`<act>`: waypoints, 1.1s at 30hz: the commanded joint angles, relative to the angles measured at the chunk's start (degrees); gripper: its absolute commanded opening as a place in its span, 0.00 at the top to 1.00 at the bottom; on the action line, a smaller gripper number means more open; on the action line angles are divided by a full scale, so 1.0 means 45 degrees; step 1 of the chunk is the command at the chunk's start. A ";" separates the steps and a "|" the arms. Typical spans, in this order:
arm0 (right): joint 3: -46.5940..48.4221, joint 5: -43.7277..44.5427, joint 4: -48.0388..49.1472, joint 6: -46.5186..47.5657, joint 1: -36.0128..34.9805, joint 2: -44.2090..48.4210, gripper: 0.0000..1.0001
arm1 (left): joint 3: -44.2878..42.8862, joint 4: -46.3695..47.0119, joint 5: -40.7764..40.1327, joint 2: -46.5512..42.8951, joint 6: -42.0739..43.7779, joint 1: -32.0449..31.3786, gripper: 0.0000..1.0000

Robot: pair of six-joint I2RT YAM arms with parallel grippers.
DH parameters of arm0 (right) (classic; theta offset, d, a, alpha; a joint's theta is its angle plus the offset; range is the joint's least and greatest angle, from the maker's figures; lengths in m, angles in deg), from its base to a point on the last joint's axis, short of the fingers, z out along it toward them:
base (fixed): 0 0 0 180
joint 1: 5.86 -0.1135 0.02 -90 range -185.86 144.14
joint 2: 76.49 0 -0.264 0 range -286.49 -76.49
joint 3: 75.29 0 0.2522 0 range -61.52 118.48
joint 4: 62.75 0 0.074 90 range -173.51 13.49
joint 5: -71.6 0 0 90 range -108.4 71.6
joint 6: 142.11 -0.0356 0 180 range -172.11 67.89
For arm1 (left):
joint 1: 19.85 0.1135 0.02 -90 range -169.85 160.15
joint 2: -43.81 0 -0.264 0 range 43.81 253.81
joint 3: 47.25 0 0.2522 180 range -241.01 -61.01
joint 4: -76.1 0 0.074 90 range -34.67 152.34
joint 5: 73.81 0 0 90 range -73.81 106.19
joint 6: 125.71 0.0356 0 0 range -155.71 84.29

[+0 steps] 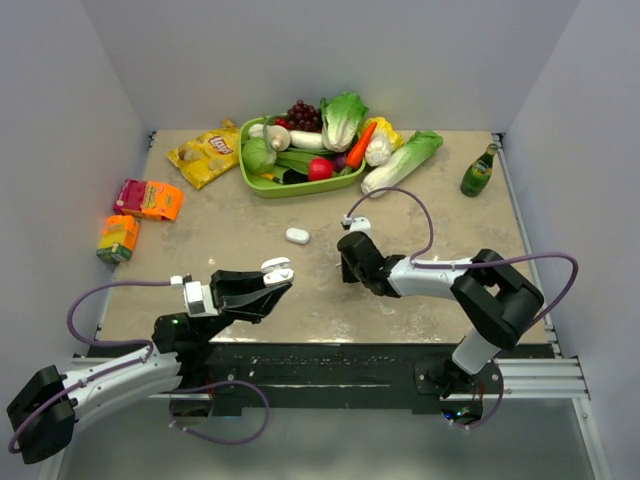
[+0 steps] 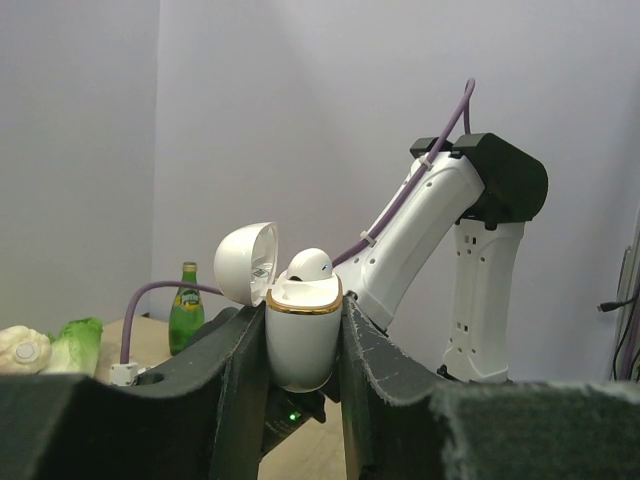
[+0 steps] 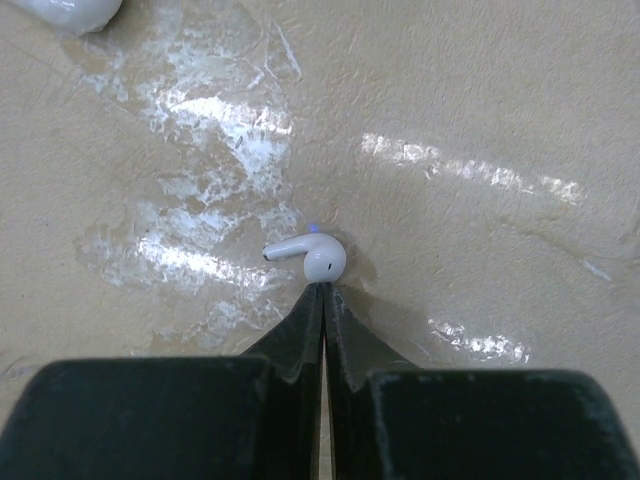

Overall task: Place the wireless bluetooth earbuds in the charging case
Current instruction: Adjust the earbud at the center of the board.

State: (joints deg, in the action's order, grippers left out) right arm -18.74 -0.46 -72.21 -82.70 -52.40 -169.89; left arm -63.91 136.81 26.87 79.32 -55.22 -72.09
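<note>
My left gripper [image 1: 272, 283] is shut on a white charging case [image 2: 302, 340] with a gold rim, held upright between its fingers [image 2: 230, 380]. The case lid [image 2: 246, 262] stands open to the left, and one white earbud [image 2: 309, 266] sits in the top of the case. The case also shows in the top view [image 1: 277, 271]. My right gripper [image 3: 323, 290] is shut, low over the table [image 3: 480, 120]. Its tips touch the head of a second white earbud [image 3: 318, 257] whose stem points left. The tips do not pinch it. The right gripper also shows in the top view [image 1: 349, 258].
A second white case [image 1: 297, 236], closed, lies on the table between the arms and the green tray of vegetables [image 1: 262, 183]. A green bottle [image 1: 479, 171] stands back right. A chip bag [image 1: 205, 154] and snack boxes [image 1: 148, 199] lie at the left.
</note>
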 commanded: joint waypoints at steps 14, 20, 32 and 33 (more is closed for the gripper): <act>0.1332 0.1562 -0.0915 0.1309 0.0206 -0.0883 0.82 | 0.0644 0.3234 -0.0088 -0.0019 -0.0118 -0.0030 1.00; 0.1664 0.1406 -0.0896 0.1485 0.0246 -0.1332 0.83 | 0.0956 0.3215 -0.0088 -0.0117 -0.0157 -0.0030 1.00; 0.1118 0.2070 -0.1013 0.0685 0.0265 0.0481 0.67 | 0.0995 0.2824 -0.0185 -0.0469 -0.0079 -0.0030 1.00; 0.1137 0.1799 -0.1013 0.0665 0.0265 0.0677 0.60 | 0.0995 0.2824 -0.0205 -0.0449 -0.0079 -0.0030 1.00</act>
State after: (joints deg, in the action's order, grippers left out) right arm -12.77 6.38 -76.52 -77.65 -51.53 -173.37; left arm -63.91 136.83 26.82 77.77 -55.24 -72.09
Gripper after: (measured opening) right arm 0.313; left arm 0.345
